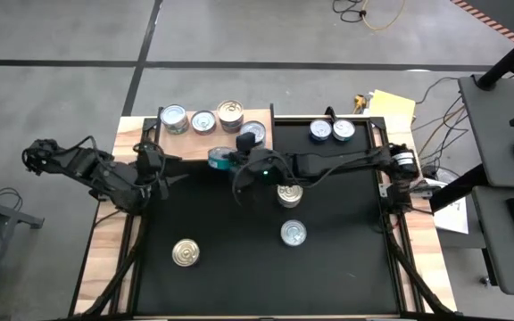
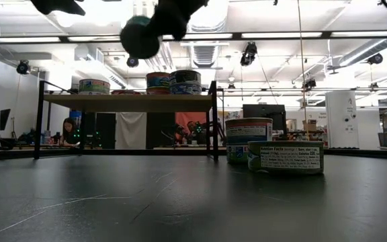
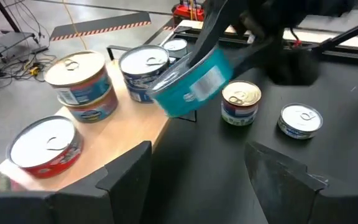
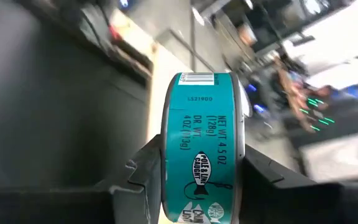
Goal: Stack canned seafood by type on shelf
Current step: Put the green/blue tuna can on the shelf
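Black table (image 1: 239,276) carries several loose tins; six more sit on the shelf (image 1: 186,143). My right gripper (image 4: 194,180) clamps a teal tin (image 4: 199,143) on edge, held just off the shelf's front edge. My left gripper (image 3: 194,171) hovers nearby, fingers apart, empty.

Two dark jointed arms, black cabling along links, flat matte-black angular jaws

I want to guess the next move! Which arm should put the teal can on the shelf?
Probably the right: its gripper already clamps the teal can beside the shelf. The left gripper is empty.
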`<move>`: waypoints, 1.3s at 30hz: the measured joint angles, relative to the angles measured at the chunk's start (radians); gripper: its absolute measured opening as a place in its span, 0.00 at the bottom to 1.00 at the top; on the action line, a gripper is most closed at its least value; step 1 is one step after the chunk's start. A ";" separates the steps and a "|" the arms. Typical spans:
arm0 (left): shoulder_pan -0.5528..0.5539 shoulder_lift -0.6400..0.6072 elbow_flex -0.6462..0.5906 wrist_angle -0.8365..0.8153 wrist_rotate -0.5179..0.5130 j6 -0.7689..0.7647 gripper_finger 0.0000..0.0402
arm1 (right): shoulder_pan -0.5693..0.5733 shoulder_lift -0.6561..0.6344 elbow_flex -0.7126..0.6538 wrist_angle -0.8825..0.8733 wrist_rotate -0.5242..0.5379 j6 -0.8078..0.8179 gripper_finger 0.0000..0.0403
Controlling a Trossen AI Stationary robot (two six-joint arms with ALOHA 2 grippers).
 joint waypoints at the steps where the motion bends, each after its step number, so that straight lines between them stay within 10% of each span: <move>1: 0.000 -0.006 0.012 -0.014 -0.002 -0.004 0.60 | -0.001 0.022 0.022 -0.010 0.032 -0.013 0.32; 16: 0.000 -0.077 0.056 -0.060 -0.015 -0.005 0.60 | -0.006 0.259 0.247 -0.130 0.277 -0.065 0.32; 39: 0.000 -0.050 0.054 -0.072 -0.015 0.001 0.60 | -0.024 0.310 0.296 -0.227 0.318 0.073 0.35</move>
